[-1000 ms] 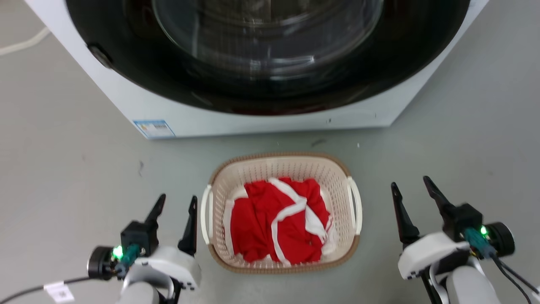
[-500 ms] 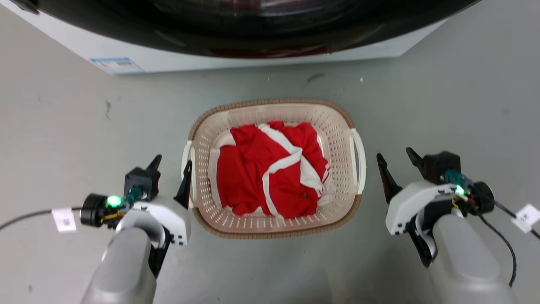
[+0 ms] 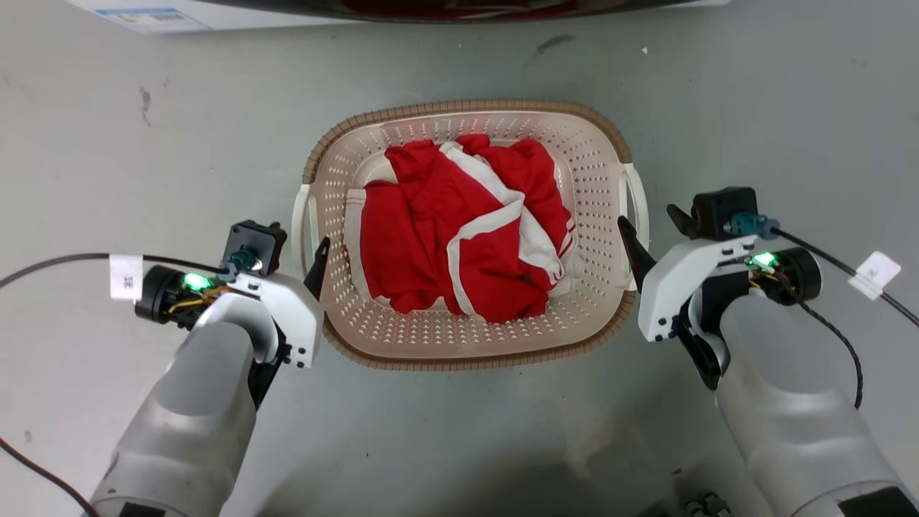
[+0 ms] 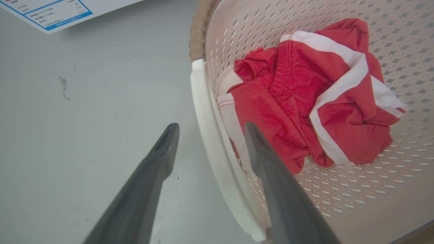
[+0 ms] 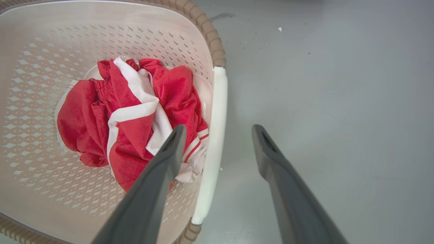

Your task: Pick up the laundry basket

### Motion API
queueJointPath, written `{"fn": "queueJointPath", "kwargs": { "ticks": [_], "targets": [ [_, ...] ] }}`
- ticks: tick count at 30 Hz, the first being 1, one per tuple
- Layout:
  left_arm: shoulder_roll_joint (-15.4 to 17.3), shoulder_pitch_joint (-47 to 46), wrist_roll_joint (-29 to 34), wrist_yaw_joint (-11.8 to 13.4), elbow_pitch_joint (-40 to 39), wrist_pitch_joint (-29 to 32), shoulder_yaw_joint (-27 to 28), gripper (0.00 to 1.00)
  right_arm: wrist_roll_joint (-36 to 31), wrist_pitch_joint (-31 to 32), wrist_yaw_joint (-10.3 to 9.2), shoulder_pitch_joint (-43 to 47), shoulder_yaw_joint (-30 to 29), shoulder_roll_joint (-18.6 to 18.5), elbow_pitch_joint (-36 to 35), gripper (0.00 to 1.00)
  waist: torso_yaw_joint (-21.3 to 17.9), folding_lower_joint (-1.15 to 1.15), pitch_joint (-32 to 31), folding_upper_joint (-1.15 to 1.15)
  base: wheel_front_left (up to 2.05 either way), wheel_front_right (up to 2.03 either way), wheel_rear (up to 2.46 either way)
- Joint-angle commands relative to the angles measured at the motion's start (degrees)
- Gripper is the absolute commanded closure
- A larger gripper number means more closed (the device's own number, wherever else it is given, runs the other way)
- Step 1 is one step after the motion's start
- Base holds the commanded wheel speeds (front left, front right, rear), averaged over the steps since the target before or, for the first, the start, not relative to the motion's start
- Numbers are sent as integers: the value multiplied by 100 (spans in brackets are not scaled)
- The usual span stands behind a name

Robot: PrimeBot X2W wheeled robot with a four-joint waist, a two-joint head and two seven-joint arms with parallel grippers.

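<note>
The laundry basket [image 3: 467,108] is cream perforated plastic with a brown woven-look rim, and it stands on the grey floor between my arms. A crumpled red and white garment [image 3: 459,230] lies inside it. My left gripper [image 3: 296,240] is open, one finger outside and one inside the white left handle [image 4: 203,112]. The left wrist view puts that gripper [image 4: 211,129] astride the handle. My right gripper [image 3: 647,217] is open too and straddles the white right handle [image 5: 217,112]. In the right wrist view its inner finger [image 5: 169,152] hangs over the garment.
The white base of a washing machine [image 3: 215,11] with a blue-edged label [image 3: 143,14] runs along the top edge, just beyond the basket. Black cables with white tags [image 3: 126,276] trail from both wrists. Bare grey floor [image 3: 754,108] lies to either side.
The head camera has tilted down, so the washing machine has slid almost out of the top. Both open grippers have closed in from beside the basket to straddle its side handles.
</note>
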Motion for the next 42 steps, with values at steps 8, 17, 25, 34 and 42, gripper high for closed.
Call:
{"fn": "queueJointPath", "kwargs": {
  "ticks": [8, 17, 25, 34, 42],
  "targets": [
    [147, -602, -498, -3, 389, 161, -687, 0, 442, 364, -5, -672, 448, 8, 535, 0, 48, -1, 413, 0, 0, 0, 0],
    [221, -1035, -940, 8, 501, 310, -1309, 0, 657, 619, -5, -1194, 635, 9, 1005, 0, 113, -1, 719, 0, 0, 0, 0],
    [281, -1269, -1301, 6, 539, 431, -1844, 0, 807, 720, -5, -1454, 800, 9, 1263, 0, 134, -1, 890, 0, 0, 0, 0],
    [318, -1365, -1612, 7, 586, 369, -2252, 0, 942, 625, -5, -1485, 957, 10, 1363, 0, 139, -1, 924, 0, 0, 0, 0],
    [341, -1429, -1850, 6, 611, 233, -2581, 0, 1039, 625, -5, -1552, 1055, 10, 1457, 0, 148, -1, 904, 0, 0, 0, 0]
  ]
}}
